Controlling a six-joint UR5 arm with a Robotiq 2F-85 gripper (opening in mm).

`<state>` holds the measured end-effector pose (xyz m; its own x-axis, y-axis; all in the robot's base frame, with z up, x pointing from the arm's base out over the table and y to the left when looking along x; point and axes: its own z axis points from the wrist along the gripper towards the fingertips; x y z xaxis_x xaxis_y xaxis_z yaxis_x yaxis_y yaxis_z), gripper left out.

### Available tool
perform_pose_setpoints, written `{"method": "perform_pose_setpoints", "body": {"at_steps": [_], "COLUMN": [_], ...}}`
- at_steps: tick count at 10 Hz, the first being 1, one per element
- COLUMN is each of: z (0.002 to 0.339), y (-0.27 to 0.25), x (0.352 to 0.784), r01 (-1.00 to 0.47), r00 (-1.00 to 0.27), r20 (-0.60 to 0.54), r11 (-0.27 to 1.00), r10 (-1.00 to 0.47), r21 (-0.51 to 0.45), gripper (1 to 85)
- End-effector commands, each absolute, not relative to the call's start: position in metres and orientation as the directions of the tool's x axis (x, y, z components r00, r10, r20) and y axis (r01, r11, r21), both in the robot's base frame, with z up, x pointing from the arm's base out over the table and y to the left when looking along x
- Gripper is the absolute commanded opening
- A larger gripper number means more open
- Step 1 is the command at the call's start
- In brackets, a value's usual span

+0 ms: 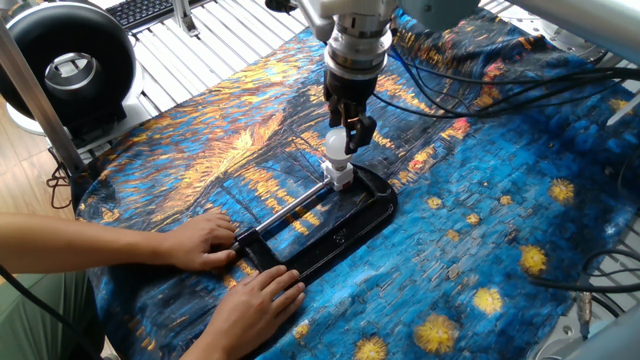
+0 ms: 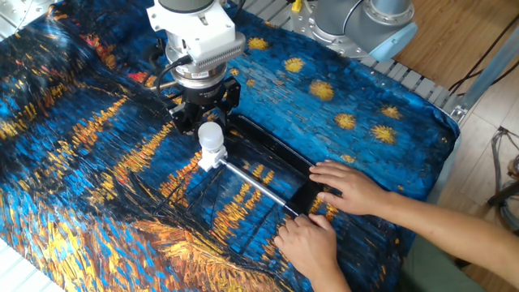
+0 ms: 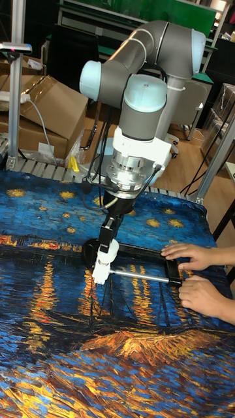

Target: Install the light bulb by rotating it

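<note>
The light bulb (image 1: 337,145) (image 2: 210,135) (image 3: 110,249) stands upright in a white socket block (image 1: 341,177) (image 2: 208,159) at the far end of a black clamp frame (image 1: 352,222) (image 2: 277,154). My gripper (image 1: 347,128) (image 2: 205,116) (image 3: 107,232) points straight down over the bulb. Its black fingers (image 2: 182,120) straddle the bulb's upper part. In the other fixed view the gap between them looks wider than the bulb, so the gripper reads as open. The tall fixed view shows the fingers edge-on, and any contact is hidden there.
A person's two hands (image 1: 210,243) (image 2: 345,185) hold down the near end of the frame and its metal rod (image 2: 255,186). The table wears a blue and orange painted cloth (image 1: 480,200). Cables (image 1: 470,80) trail behind the arm. A black round fan (image 1: 65,65) sits at the far left.
</note>
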<state>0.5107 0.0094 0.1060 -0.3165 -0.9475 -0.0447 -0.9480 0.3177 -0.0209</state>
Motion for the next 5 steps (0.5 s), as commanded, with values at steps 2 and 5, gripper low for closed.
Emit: {"method": "perform_pose_setpoints", "body": {"at_steps": [2,5], "z": [0.1018,0.1003], "y": [0.0124,0.0138], "x": [0.5134,0.5141], "r01": [-0.94,-0.934], "r00": [-0.337,-0.353], "r20": [-0.058,-0.06], "r11": [0.339,0.355], "r10": [-0.94,-0.934], "r21": [-0.027,-0.031], "gripper": [59.0,56.3]}}
